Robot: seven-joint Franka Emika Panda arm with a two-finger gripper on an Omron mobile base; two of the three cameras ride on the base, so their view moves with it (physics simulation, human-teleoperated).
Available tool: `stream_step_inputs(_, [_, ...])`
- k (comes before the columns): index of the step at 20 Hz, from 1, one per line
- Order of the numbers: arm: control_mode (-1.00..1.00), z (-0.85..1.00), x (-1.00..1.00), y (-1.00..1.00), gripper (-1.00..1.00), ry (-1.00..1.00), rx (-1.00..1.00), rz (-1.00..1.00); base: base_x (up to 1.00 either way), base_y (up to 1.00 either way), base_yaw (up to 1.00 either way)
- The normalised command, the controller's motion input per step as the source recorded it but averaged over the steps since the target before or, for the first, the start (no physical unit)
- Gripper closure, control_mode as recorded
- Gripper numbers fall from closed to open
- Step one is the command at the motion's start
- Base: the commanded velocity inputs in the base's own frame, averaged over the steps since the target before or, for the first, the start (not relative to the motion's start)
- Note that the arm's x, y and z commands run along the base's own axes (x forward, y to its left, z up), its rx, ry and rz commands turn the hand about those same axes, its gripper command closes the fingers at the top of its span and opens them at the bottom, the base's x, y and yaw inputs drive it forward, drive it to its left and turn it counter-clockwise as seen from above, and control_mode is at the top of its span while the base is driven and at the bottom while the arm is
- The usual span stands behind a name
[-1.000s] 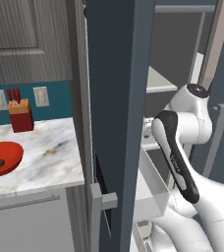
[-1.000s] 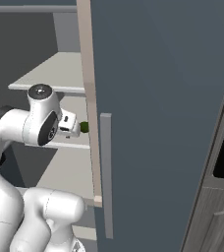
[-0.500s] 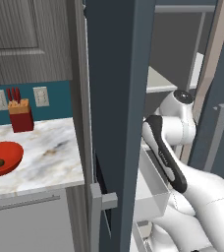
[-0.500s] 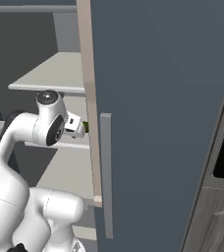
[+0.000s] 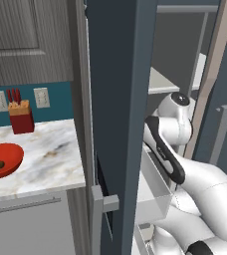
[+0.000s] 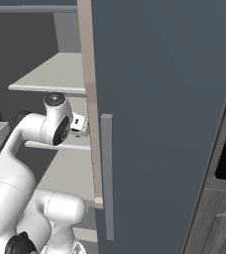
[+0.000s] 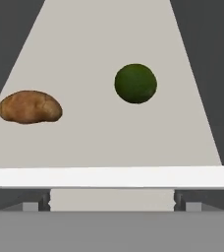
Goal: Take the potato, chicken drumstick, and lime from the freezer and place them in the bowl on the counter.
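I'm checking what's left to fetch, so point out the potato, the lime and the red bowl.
potato (image 7: 30,107), hand view, middle of its brown skin.
lime (image 7: 135,83), hand view, centre of the green ball.
bowl (image 5: 12,152), left base view, far inner wall.

Left base view: set behind the arm on its left, facing forward and down past the freezer door edge; counter with the bowl to the door's left.

Right base view: behind the arm on its right, close against the freezer's other door, looking into the shelves. Both share the freezer interior and the arm.

Hand view: close over one shelf, facing the potato and lime.
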Motion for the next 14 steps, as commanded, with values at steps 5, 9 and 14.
stream_step_inputs(5, [-1.0,-0.06,0.0,0.0,-1.0,-0.07,-0.06,0.0,0.0,0.0,0.0])
stream_step_inputs(9, [-1.0,-0.02,0.04,0.0,-1.0,-0.03,-0.03,0.0,0.0,0.0,0.0])
stream_step_inputs(14, [-1.0,-0.03,0.12,-0.04,-1.0,0.0,0.0,0.0,0.0,0.0,0.0])
